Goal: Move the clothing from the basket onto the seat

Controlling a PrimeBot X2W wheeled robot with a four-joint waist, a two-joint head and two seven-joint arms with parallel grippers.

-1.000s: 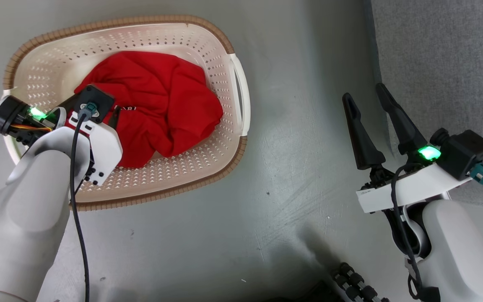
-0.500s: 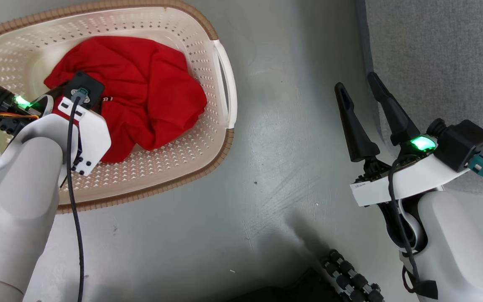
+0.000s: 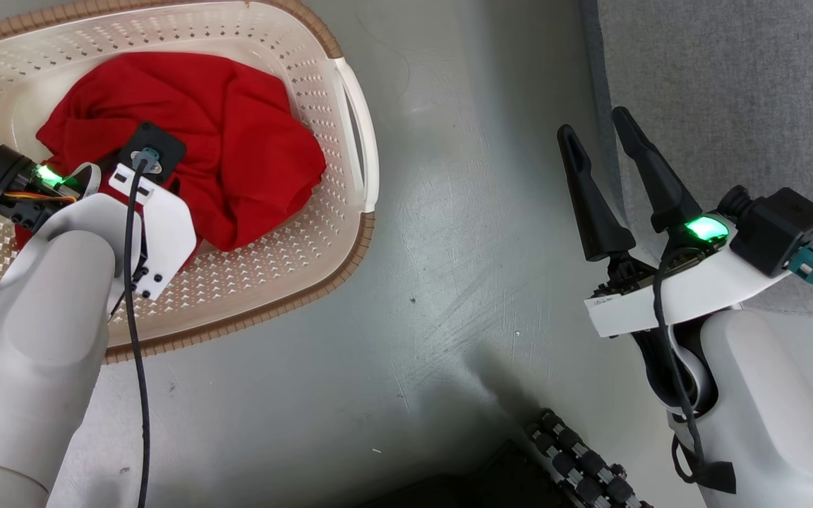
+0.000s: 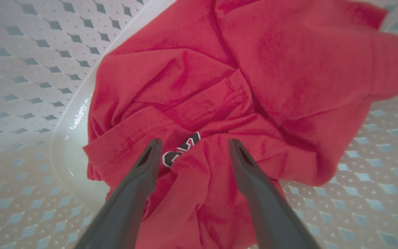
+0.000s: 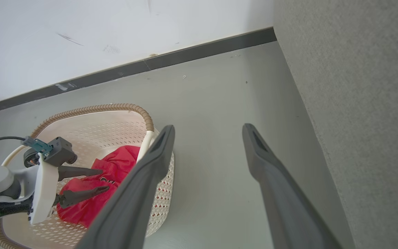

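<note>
Sitting on scuffed grey floor (image 3: 449, 282) — basket (image 3: 272, 268); left tool (image 4: 192, 145), right tool (image 3: 592, 121) both apart.

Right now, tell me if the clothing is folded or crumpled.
Crumpled: the clothing lies bunched in the basket, with creases and overlapping folds running unevenly.

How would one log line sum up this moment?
left end effector: open over clothing | clothing: in basket | right end effector: open, empty

My right gripper (image 5: 208, 127) hangs spread over the grey floor (image 5: 212, 86) beside the seat (image 5: 358, 103); my left gripper (image 5: 104, 180) gapes above the clothing (image 5: 123, 159) in the basket (image 5: 92, 108).
</note>
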